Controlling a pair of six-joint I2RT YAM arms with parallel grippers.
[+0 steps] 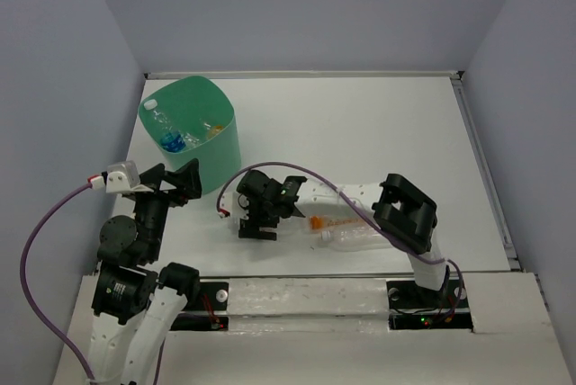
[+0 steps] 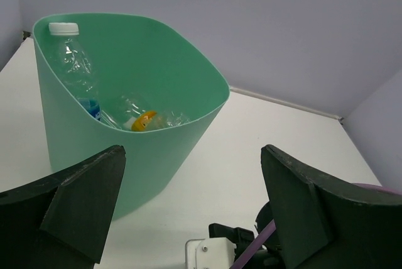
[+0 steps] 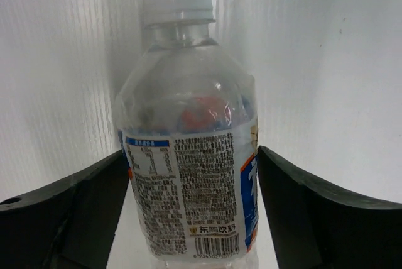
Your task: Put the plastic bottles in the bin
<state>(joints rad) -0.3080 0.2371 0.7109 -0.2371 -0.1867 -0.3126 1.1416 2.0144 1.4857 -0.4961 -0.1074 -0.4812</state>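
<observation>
The mint-green bin (image 1: 216, 156) stands at the back left and holds several bottles: a clear white-capped one (image 2: 71, 61) with a blue label, and a yellow-capped one (image 2: 144, 120). My left gripper (image 1: 183, 180) is open and empty just in front of the bin's wall (image 2: 157, 162); the left wrist view shows the gap between its fingers (image 2: 191, 156). My right gripper (image 1: 257, 228) is shut on a clear white-capped bottle with a printed label (image 3: 188, 175), cap pointing away. An orange bottle (image 1: 320, 221) and a clear bottle (image 1: 360, 236) lie on the table by the right arm.
The right arm (image 1: 405, 210) stretches leftwards over the lying bottles. A purple cable (image 1: 270, 172) loops above the right gripper and another runs beside the left arm (image 1: 36, 241). Walls close the table on three sides.
</observation>
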